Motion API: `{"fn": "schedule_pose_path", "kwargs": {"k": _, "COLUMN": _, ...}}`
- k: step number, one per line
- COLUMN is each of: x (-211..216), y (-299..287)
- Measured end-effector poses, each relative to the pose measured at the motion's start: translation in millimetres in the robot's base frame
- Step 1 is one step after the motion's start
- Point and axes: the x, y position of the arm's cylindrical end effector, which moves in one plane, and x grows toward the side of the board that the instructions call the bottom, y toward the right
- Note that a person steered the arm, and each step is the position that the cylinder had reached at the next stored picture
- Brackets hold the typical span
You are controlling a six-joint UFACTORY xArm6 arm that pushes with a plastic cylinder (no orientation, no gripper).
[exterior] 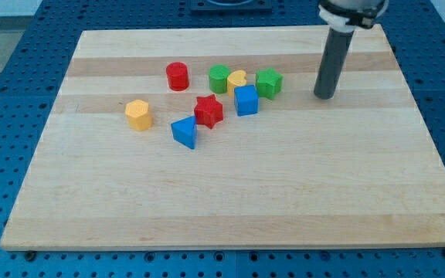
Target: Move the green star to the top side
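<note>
Blue pegboard frames a pale wooden desk [238, 201] on which the blocks lie clustered toward the view's upper left of centre. Taking the green star [269, 83] as landmark: a yellow heart [237, 81] lies just to its view's left, with a green cylinder [219, 78] touching or nearly touching the heart beyond; a blue cube [246, 100] lies just below and left of the star; a red star [208, 111], a blue triangular block [185, 132], a yellow hexagon [138, 114] and a red cylinder [178, 76] lie farther left.

No jaws exist on this arm, so there is nothing to spread or press; it ends in a rod, and my tip [325, 96] rests on the desk to the star's right, slightly lower, clearly apart from it.

Risk, as I judge it: pushing from this side would drive the star leftward into the heart and cube, not toward the top. My tip likely needs to get below the star, yet the cube crowds that gap, so a careless entry could nudge the cube. An off-centre push could also spin the star aside.
</note>
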Motion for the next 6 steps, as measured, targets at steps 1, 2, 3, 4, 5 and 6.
{"fn": "schedule_pose_path", "kwargs": {"k": 1, "x": 5.8, "y": -26.1}}
{"fn": "schedule_pose_path", "kwargs": {"k": 2, "x": 7.0, "y": -40.5}}
{"fn": "schedule_pose_path", "kwargs": {"k": 3, "x": 7.0, "y": -52.1}}
{"fn": "schedule_pose_path", "kwargs": {"k": 4, "x": 7.0, "y": -73.4}}
{"fn": "schedule_pose_path", "kwargs": {"k": 5, "x": 2.6, "y": -94.1}}
{"fn": "schedule_pose_path", "kwargs": {"k": 6, "x": -10.8, "y": -95.7}}
